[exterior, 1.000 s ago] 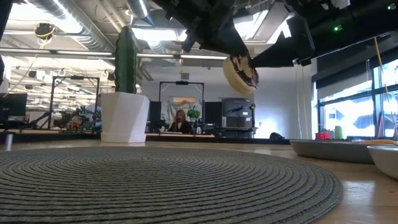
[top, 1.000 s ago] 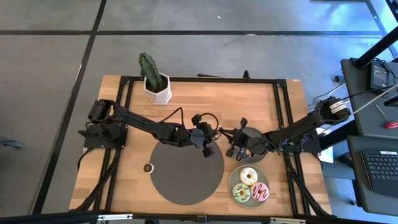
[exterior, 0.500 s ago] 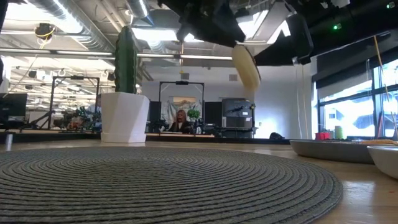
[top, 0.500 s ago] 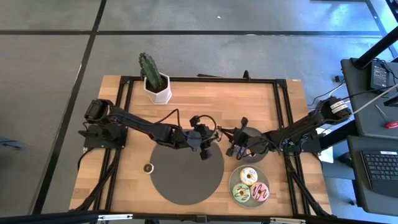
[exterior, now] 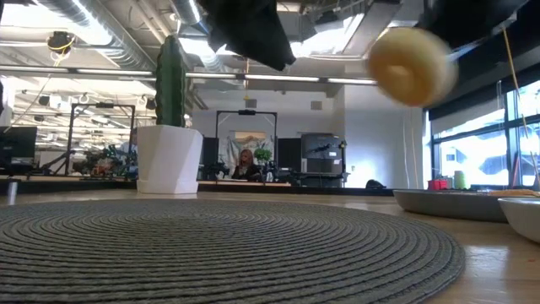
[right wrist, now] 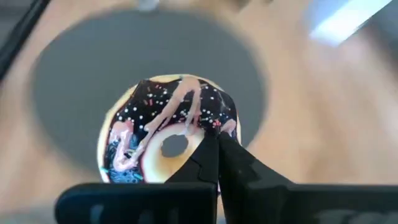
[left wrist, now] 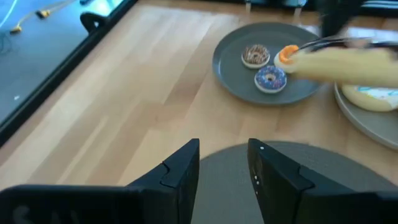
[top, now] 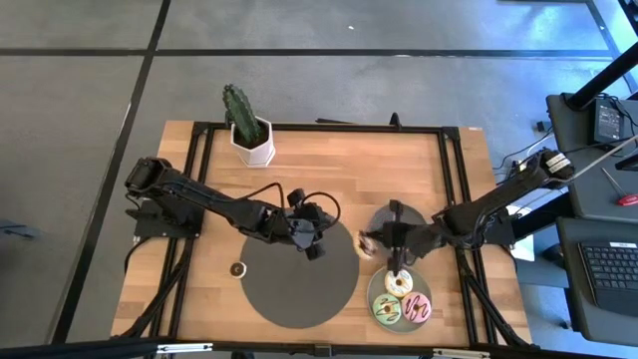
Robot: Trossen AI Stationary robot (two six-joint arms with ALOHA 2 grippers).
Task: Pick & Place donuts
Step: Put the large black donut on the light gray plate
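Right claw (right wrist: 216,149) pinching chocolate-sprinkled donut (right wrist: 168,127), airborne

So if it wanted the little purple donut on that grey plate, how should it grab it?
Probably from straight above. The purple mini donut lies flat on the grey plate, so one of the fingers could go in its hole and pinch the ring's outer side, facing away from the orange one.

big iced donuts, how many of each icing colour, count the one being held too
pink donut: 1
cream donut: 1
pale green donut: 1
chocolate-sprinkled donut, held by the right end effector: 1
total: 4
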